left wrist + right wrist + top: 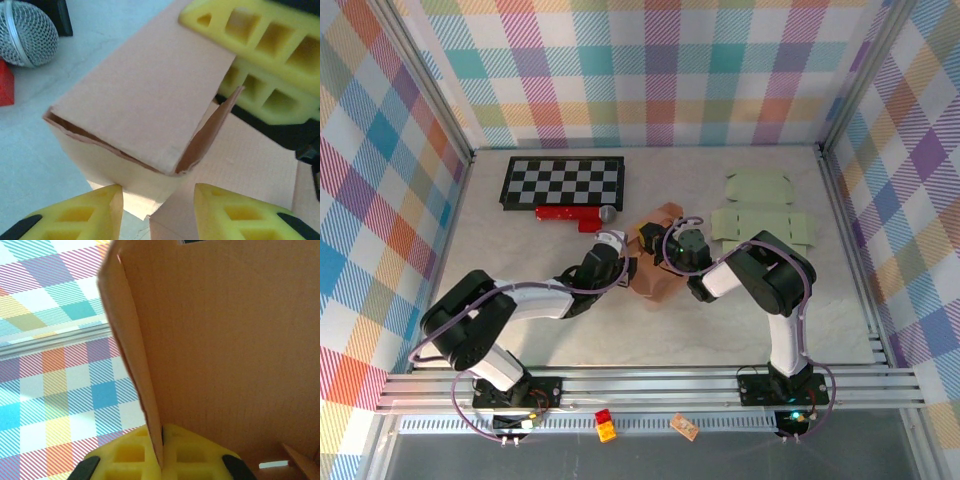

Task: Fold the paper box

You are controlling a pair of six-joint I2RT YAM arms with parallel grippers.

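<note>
The left gripper's [156, 212] jaws stand moderately apart, gripping nothing, its yellow fingertips [102, 202] either side of a gap with a corner of the paper box [145, 100] just ahead of them; the right gripper's [161, 452] jaws are closed on a thin wall of the box, whose edge runs down between its yellow pads; seen from above, the brown box sits mid-table, between the two grippers, half formed, one long panel lying loosely over an open side and a flap jutting out at the corner; it looks light, made of thin card, stiff across each flat panel but ready to bend at its creases, and likely to dent or crumple if squeezed hard; the better hold is probably a flap's free edge or close to a crease, not the middle of a panel; the table [840, 300] also carries a checkered board [563, 182], a microphone [27, 32] beside a red block [568, 214], and flat pale green card cut-outs [760, 215] near the back right; the box's inside, underside and far side are hidden; from above the arms cover much of it, so which flaps are tucked cannot be told.
</note>
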